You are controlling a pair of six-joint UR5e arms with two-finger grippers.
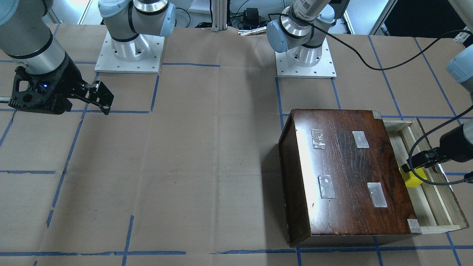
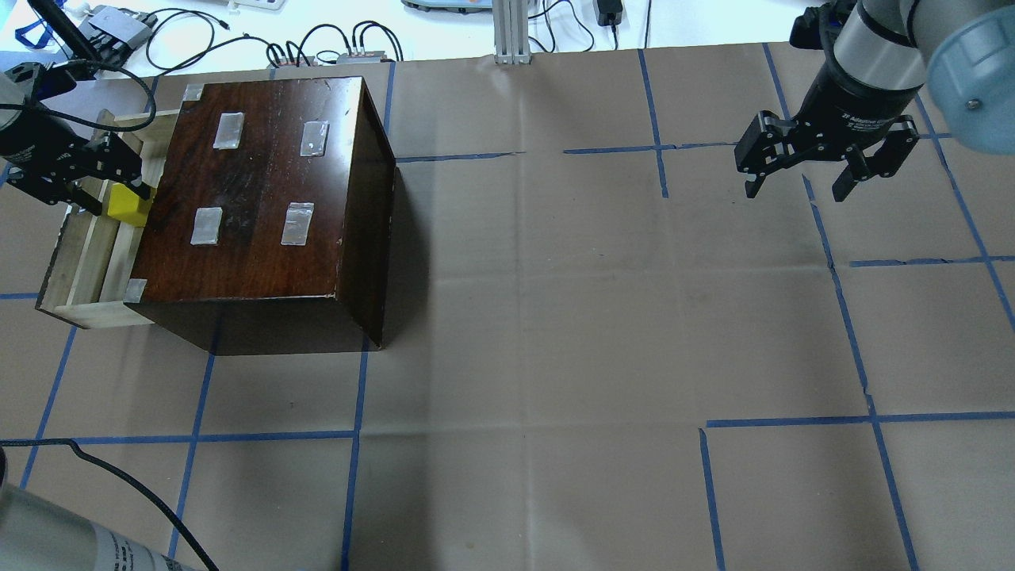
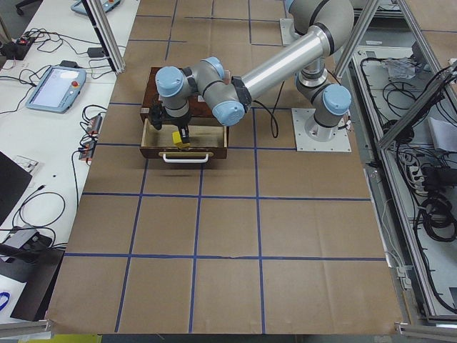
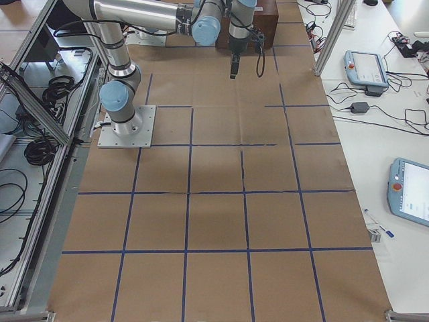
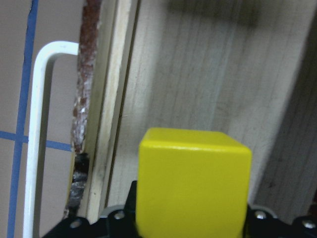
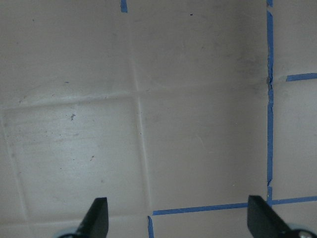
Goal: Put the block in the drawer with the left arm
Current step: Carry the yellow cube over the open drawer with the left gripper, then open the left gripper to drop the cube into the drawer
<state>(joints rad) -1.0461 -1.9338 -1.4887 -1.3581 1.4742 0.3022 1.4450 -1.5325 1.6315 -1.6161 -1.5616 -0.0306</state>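
Observation:
The yellow block (image 2: pixel 131 210) is being released by my left gripper (image 2: pixel 113 198), which is opening just above the floor of the open drawer (image 2: pixel 83 254). The drawer sticks out of the dark wooden box (image 2: pixel 262 182). In the front-facing view the left gripper (image 1: pixel 417 170) is releasing the block (image 1: pixel 414 180) in the pale drawer (image 1: pixel 439 207). The left wrist view shows the block (image 5: pixel 193 183) close above the drawer boards (image 5: pixel 198 74). My right gripper (image 2: pixel 797 186) is open and empty, far off over the bare table.
The drawer's white handle (image 5: pixel 37 124) lies along its front panel. The dark box top (image 1: pixel 347 173) carries several tape patches. Brown paper with blue tape lines (image 2: pixel 555 357) covers the table. Cables lie along the far edge (image 2: pixel 317 47).

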